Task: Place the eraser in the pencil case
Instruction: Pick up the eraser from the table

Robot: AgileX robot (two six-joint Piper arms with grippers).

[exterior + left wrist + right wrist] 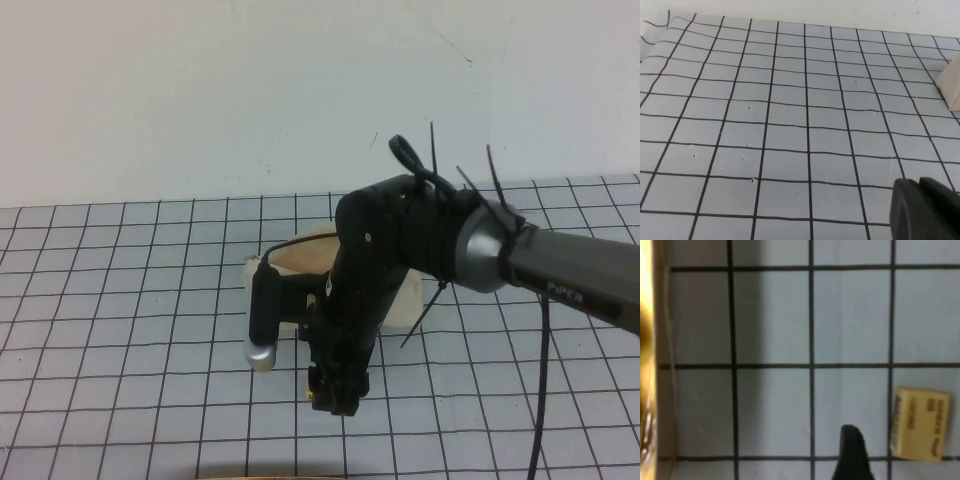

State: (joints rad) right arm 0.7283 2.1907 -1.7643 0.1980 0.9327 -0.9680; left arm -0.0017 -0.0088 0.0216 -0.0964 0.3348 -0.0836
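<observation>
right gripper low over grid mat, can't tell its fingers | eraser flat beside my fingertip, free; light, stiff, I'd pinch long sides | pencil case behind | left gripper parked, unclear.

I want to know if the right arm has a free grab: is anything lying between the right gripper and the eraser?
Nothing visible does. In the right wrist view the eraser lies flat on bare grid mat, with one finger of the right gripper close beside it. The pencil case sits behind the arm. The left gripper hangs elsewhere over bare mat.
</observation>
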